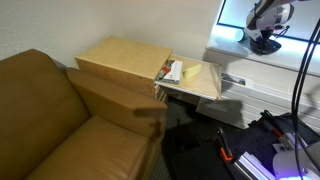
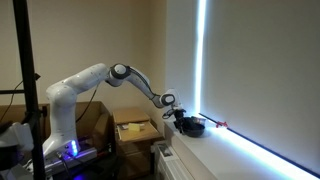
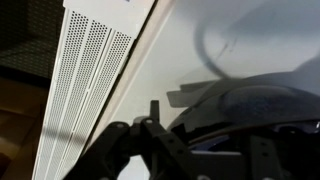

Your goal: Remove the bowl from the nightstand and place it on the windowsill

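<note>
Bowl [image 2: 196,126] sits on the windowsill [image 2: 215,152], gripper [image 2: 183,121] at its rim. It looks light, stiff and slippery, so pinch the rim. The jaws do not clench it; they are opening.

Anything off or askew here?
Nothing spilled or broken that I can see. One oddity: a light panel or drawer juts out of the nightstand toward the window, small packets lying on it. The bowl is at the windowsill by the claw, too small to judge tilt.

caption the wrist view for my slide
Pincer at the rim of the bowl on the windowsill, perforated vent alongside
</note>
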Robot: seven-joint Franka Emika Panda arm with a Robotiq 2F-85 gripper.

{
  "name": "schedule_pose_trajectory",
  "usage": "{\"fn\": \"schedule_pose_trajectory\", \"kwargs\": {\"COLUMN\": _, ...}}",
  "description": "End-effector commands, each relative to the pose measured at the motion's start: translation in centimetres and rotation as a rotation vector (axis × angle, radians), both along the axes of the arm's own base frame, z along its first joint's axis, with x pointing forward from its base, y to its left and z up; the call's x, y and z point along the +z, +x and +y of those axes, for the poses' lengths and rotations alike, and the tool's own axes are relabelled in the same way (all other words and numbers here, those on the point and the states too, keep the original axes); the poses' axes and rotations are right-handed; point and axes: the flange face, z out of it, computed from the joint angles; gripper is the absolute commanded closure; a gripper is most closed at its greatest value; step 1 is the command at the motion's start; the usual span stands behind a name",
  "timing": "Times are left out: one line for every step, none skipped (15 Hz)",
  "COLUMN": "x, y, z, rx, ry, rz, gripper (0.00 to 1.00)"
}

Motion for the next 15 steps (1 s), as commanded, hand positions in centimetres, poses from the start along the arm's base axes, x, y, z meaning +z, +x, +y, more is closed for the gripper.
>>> {"fn": "schedule_pose_trajectory", "kwargs": {"x": 1.3, "y": 1.9, "z": 2.0, "rx": 0.044, "ry": 0.077, "rz": -0.035, "gripper": 0.04}}
{"fn": "schedule_pose_trajectory", "kwargs": {"x": 1.8, "y": 2.1, "z": 2.5, "rx": 0.045, "ry": 0.082, "rz": -0.056, "gripper": 0.01}}
{"fn": "schedule_pose_trajectory", "kwargs": {"x": 2.3, "y": 2.2, "z": 2.9, "rx": 0.032, "ry": 0.075, "rz": -0.069, "gripper": 0.00}}
{"fn": "schedule_pose_trajectory", "kwargs": {"x": 2.8, "y": 2.2, "z": 2.9, "rx": 0.031, "ry": 0.068, "rz": -0.082, "gripper": 0.00}}
{"fn": "schedule_pose_trajectory", "kwargs": {"x": 3.4, "y": 2.3, "z": 3.0, "rx": 0.024, "ry": 0.068, "rz": -0.096, "gripper": 0.00}}
{"fn": "schedule_pose_trajectory", "kwargs": {"x": 3.9, "y": 2.4, "z": 3.0, "rx": 0.009, "ry": 0.060, "rz": -0.121, "gripper": 0.00}}
{"fn": "schedule_pose_trajectory", "kwargs": {"x": 4.3, "y": 2.4, "z": 2.9, "rx": -0.003, "ry": 0.057, "rz": -0.143, "gripper": 0.00}}
{"fn": "schedule_pose_trajectory", "kwargs": {"x": 4.6, "y": 2.4, "z": 2.9, "rx": -0.014, "ry": 0.053, "rz": -0.163, "gripper": 0.00}}
{"fn": "schedule_pose_trajectory", "kwargs": {"x": 5.2, "y": 2.3, "z": 2.8, "rx": -0.031, "ry": 0.051, "rz": -0.183, "gripper": 0.00}}
{"fn": "schedule_pose_trajectory", "kwargs": {"x": 5.8, "y": 2.0, "z": 2.7, "rx": -0.039, "ry": 0.054, "rz": -0.203, "gripper": 0.00}}
{"fn": "schedule_pose_trajectory", "kwargs": {"x": 6.3, "y": 1.8, "z": 2.7, "rx": -0.041, "ry": 0.062, "rz": -0.226, "gripper": 0.00}}
{"fn": "schedule_pose_trajectory", "kwargs": {"x": 7.1, "y": 1.6, "z": 2.9, "rx": -0.046, "ry": 0.068, "rz": -0.247, "gripper": 0.00}}
{"fn": "schedule_pose_trajectory", "kwargs": {"x": 7.6, "y": 1.5, "z": 2.8, "rx": -0.049, "ry": 0.068, "rz": -0.264, "gripper": 0.00}}
{"fn": "schedule_pose_trajectory", "kwargs": {"x": 8.2, "y": 1.4, "z": 3.0, "rx": -0.051, "ry": 0.070, "rz": -0.280, "gripper": 0.00}}
{"fn": "schedule_pose_trajectory", "kwargs": {"x": 8.5, "y": 1.4, "z": 3.1, "rx": -0.054, "ry": 0.070, "rz": -0.288, "gripper": 0.00}}
